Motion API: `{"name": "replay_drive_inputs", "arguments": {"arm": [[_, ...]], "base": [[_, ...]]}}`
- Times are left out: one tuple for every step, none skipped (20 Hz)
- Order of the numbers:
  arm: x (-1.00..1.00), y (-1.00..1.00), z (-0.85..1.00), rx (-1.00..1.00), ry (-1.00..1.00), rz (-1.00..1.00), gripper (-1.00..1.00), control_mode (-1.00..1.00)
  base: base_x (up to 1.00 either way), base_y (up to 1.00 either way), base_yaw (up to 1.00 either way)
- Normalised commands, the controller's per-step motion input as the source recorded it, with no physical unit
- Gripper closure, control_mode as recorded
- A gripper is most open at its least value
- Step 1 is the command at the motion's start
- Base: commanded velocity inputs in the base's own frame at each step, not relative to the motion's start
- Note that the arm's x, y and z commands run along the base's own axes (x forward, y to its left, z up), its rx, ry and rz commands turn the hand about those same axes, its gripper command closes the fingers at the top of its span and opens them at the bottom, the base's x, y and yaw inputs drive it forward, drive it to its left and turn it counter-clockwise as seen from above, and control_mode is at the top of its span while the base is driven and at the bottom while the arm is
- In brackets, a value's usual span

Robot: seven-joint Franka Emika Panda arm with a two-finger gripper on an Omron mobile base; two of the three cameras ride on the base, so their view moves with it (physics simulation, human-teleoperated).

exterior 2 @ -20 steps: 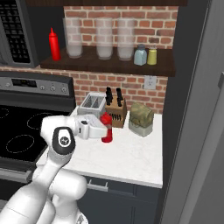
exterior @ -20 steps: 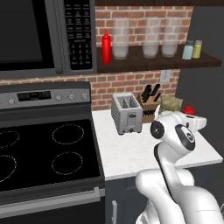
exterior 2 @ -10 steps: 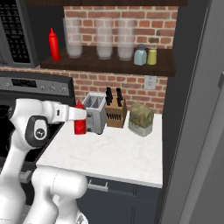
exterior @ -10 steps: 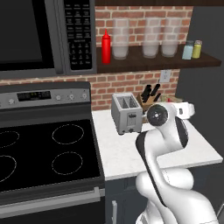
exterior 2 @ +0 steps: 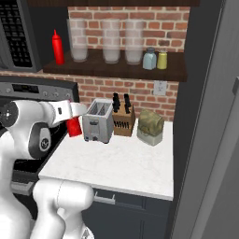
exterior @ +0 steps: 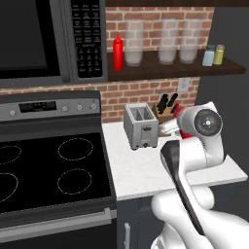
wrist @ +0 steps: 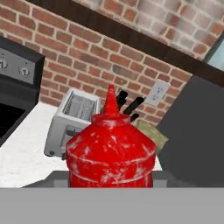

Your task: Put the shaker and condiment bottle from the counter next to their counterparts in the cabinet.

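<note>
Above the counter (exterior 2: 116, 163), with gripper (exterior 2: 74, 122) clamped on the condiment bottle (wrist: 111, 151): lift upright, clear the toaster (exterior 2: 98, 121), set beside the slim red bottle (exterior 2: 58, 46).

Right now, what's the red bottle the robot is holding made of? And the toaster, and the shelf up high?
The condiment bottle looks like shiny red plastic: smooth, with pale glints, though a bit scuffed. The toaster seems to be brushed metal, silvery grey. The cabinet shelf looks like dark brown wood with a dull finish, though no grain is clear enough to be sure.
</note>
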Motion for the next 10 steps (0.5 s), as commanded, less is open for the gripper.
{"name": "replay_drive_inputs", "arguments": {"arm": [[0.00, 0.03, 0.13, 0.07, -0.21, 0.52, 1.00, -1.00], [0.00, 0.04, 0.14, 0.07, -0.21, 0.51, 1.00, -1.00], [0.00, 0.04, 0.15, 0.07, -0.20, 0.51, 1.00, -1.00], [-0.01, 0.04, 0.19, 0.07, -0.18, 0.49, 1.00, -1.00], [-0.01, 0.04, 0.22, 0.07, -0.16, 0.47, 1.00, -1.00], [-0.01, 0.05, 0.25, 0.07, -0.13, 0.46, 1.00, -1.00], [-0.02, 0.06, 0.27, 0.07, -0.12, 0.45, 1.00, -1.00], [-0.03, 0.11, 0.29, 0.07, -0.08, 0.43, 1.00, -1.00], [-0.04, 0.12, 0.33, 0.09, -0.04, 0.41, 1.00, -1.00], [0.00, 0.12, 0.35, 0.10, -0.01, 0.40, 1.00, -1.00]], "base": [[0.00, 0.00, 0.00], [0.00, 0.00, 0.00], [0.00, 0.00, 0.00], [0.00, 0.00, 0.00], [0.00, 0.00, 0.00], [0.00, 0.00, 0.00], [0.00, 0.00, 0.00], [0.00, 0.00, 0.00], [0.00, 0.00, 0.00], [0.00, 0.00, 0.00]]}}
